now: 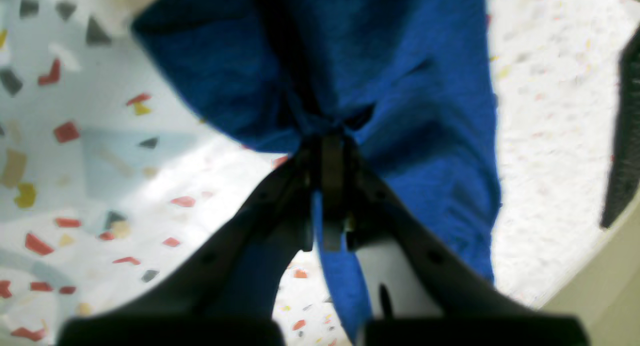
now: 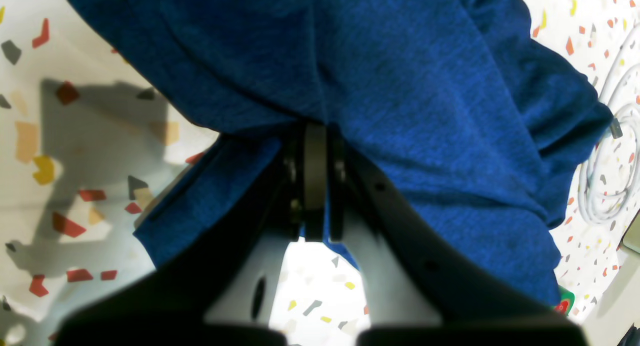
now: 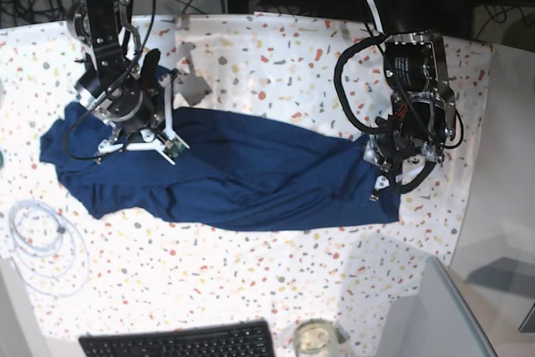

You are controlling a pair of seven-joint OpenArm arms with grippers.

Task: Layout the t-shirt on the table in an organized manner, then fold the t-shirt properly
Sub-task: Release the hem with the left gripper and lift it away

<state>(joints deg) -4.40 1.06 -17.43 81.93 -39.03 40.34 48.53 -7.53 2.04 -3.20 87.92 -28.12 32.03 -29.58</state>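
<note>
The dark navy t-shirt [image 3: 251, 175] lies stretched in a long, wrinkled band across the speckled table [image 3: 292, 56], between my two grippers. In the base view my right gripper [image 3: 155, 141] is on the left and is shut on the shirt's left part. My left gripper [image 3: 382, 171], on the right of that view, is shut on the shirt's right end. In the left wrist view the left gripper [image 1: 330, 138] pinches a gathered bunch of the t-shirt [image 1: 400, 86] above the table [image 1: 75, 161]. In the right wrist view the right gripper [image 2: 315, 133] pinches an edge of the t-shirt [image 2: 410, 111], which drapes over the table [image 2: 75, 136].
A coiled white cable [image 3: 42, 240] lies at the table's front left and also shows as the white cable [image 2: 610, 186] in the right wrist view. At the front edge are a black keyboard [image 3: 180, 342] and a glass jar [image 3: 313, 339]. A plain grey surface [image 3: 439, 315] borders the front right.
</note>
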